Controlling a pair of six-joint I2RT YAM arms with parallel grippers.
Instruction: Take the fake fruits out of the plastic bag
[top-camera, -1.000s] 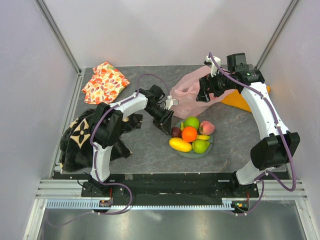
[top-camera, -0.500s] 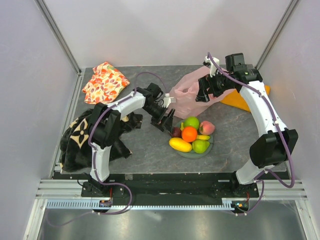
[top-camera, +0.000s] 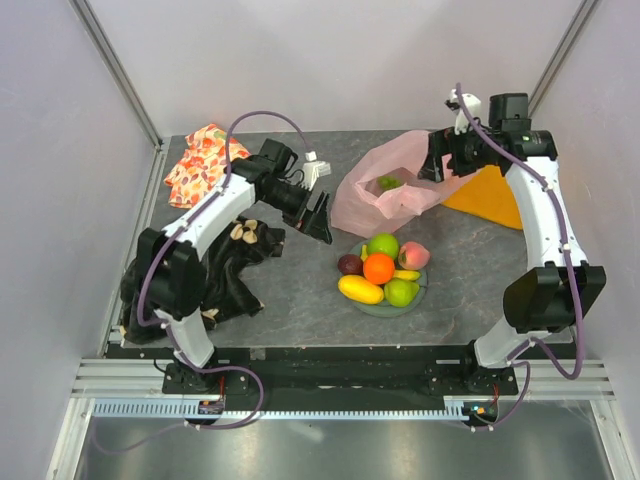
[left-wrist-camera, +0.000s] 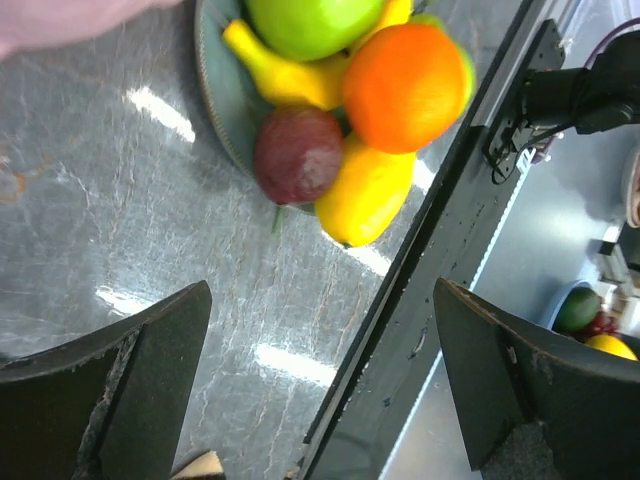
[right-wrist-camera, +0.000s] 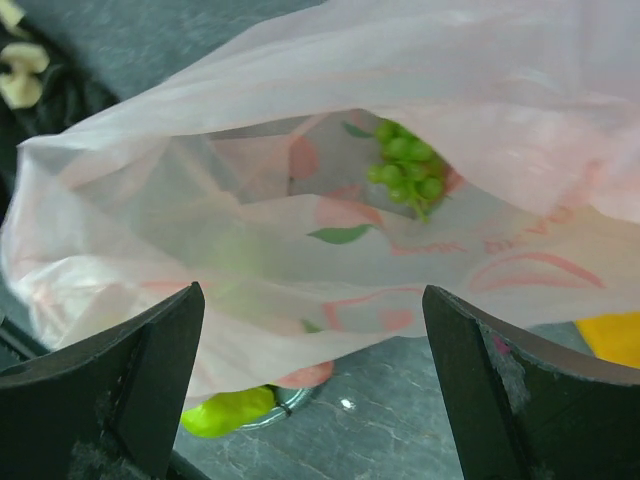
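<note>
The left pincer (left-wrist-camera: 322, 290) is seen with its jaws spread wide and nothing between them; only bare grey table (left-wrist-camera: 120, 200) lies in the gap. Ahead of its fingertips, and clear of them, a grey-green plate (left-wrist-camera: 215, 90) is found, heaped with fake fruits: a dark purple plum (left-wrist-camera: 298, 153) at the edge nearest this pincer, a yellow mango (left-wrist-camera: 365, 195) just beside the plum, an orange (left-wrist-camera: 405, 85) behind both, and a banana (left-wrist-camera: 275, 75) and a green apple (left-wrist-camera: 310, 20) farther off. A pink peach (top-camera: 413, 255) and a green pear (top-camera: 402, 292) are carried on the side of the plate away from this pincer. The right pincer (right-wrist-camera: 312, 290) is likewise held fully open and empty. Directly in front of it the pink plastic bag (right-wrist-camera: 300, 230) is spread on the table with its mouth gaping toward the fingers, and a bunch of green grapes (right-wrist-camera: 405, 165) is seen inside the bag, beyond the fingertips and untouched by them. An orange cloth (top-camera: 490, 195) is partly covered by the bag below this pincer's arm. A floral fabric (top-camera: 205, 165) and a dark patterned bag (top-camera: 220, 270) are left behind the left pincer, well apart from its jaws.
</note>
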